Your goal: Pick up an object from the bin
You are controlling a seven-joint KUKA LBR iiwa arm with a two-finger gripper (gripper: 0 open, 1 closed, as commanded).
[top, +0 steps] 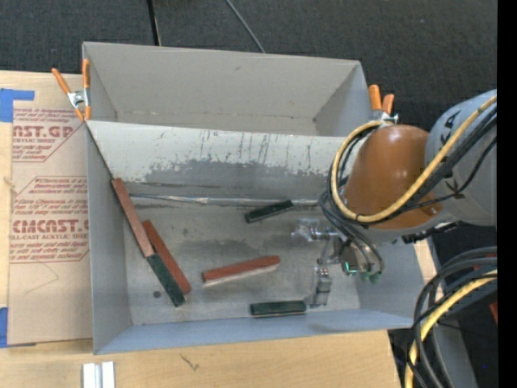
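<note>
My gripper [323,280] hangs low in the right part of the bin, under the arm's orange cover. A short dark green bar [277,307] lies just left of and below its tip, near the front wall. A flat red-brown strip [240,269] rests on the floor further to its left. Up and left of the gripper lies another short dark green bar [268,211], by the bright crease where the bin's floor meets its back slope.
Two long red-brown sticks lie along the left side, one [132,217] leaning on the left wall, the other [166,265] with a dark green edge running to the front left. The arm's cover and cables hang over the right wall.
</note>
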